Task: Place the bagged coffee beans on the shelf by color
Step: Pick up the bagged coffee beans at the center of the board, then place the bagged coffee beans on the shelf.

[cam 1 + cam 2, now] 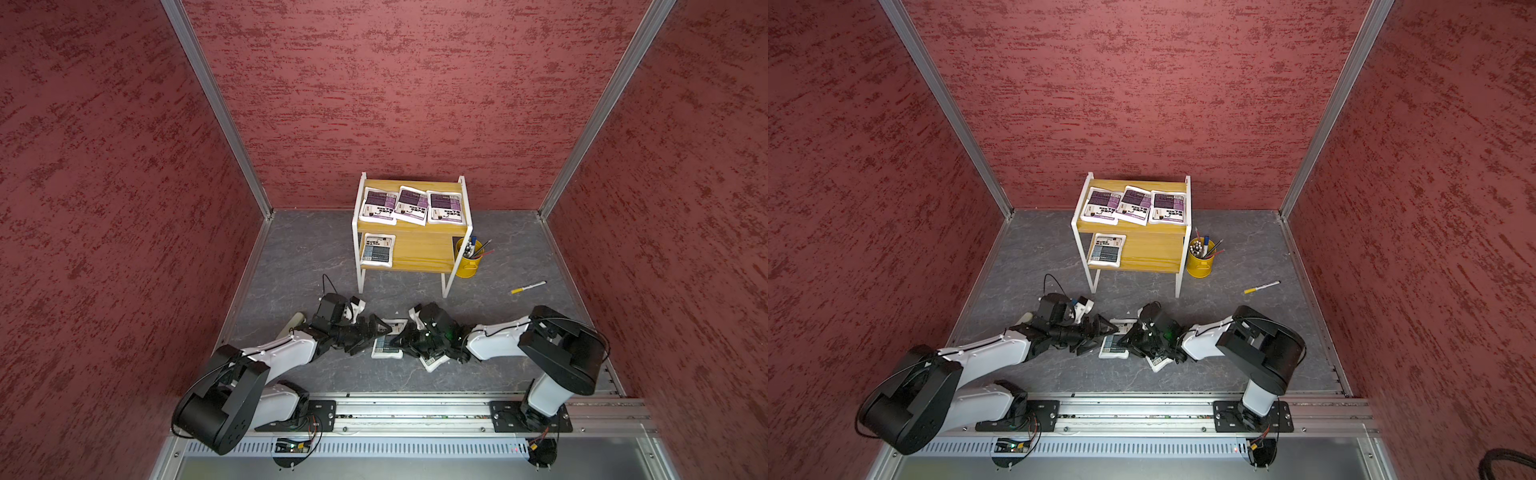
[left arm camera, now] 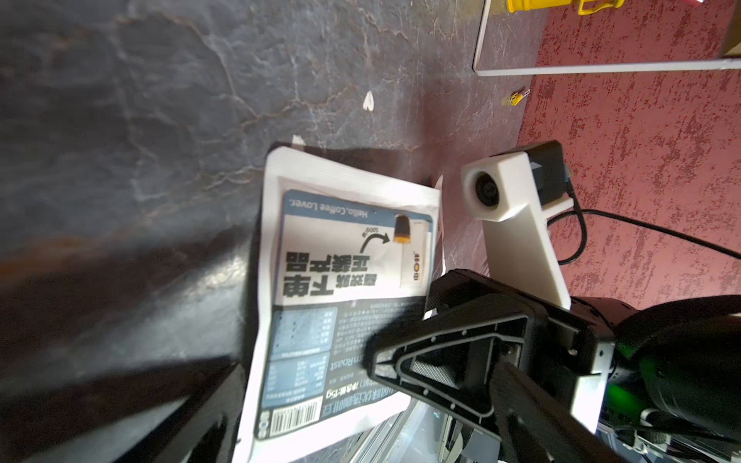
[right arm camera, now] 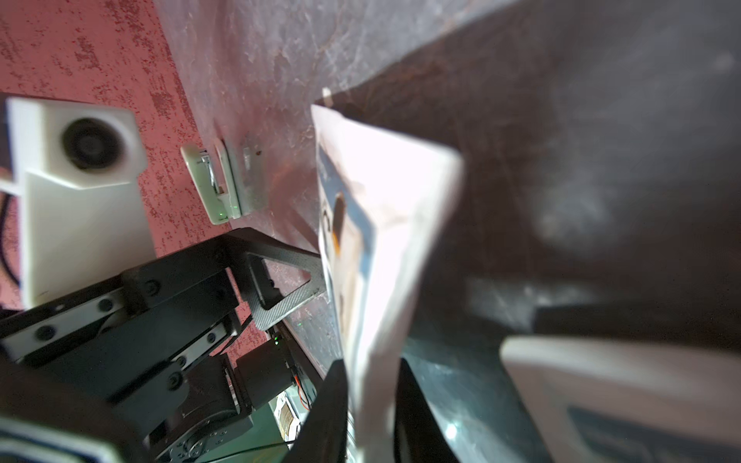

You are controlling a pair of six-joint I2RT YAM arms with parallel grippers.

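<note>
Pinching grey-blue pouch (image 3: 385, 200) by thin edge, right gripper (image 3: 373, 401) clamped; your lift may slip it. You risk collision: left gripper (image 1: 371, 337) wide apart, close by. Second pouch (image 1: 432, 364) may drag.

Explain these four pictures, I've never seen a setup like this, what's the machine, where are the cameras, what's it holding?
This is a robot: two arms fixed to a rail at the near edge of a grey table. Two pictures look down from above, nearly identical; the other two come from a camera on each wrist. At the back stands a small shelf: three purple pouches of coffee on top, one grey-blue pouch below. Beside it: a yellow pen cup and a loose marker. The right gripper pinches the edge of a second grey-blue pouch; the left gripper, wide open, sits beside it. A third pouch lies under the right arm.
</note>
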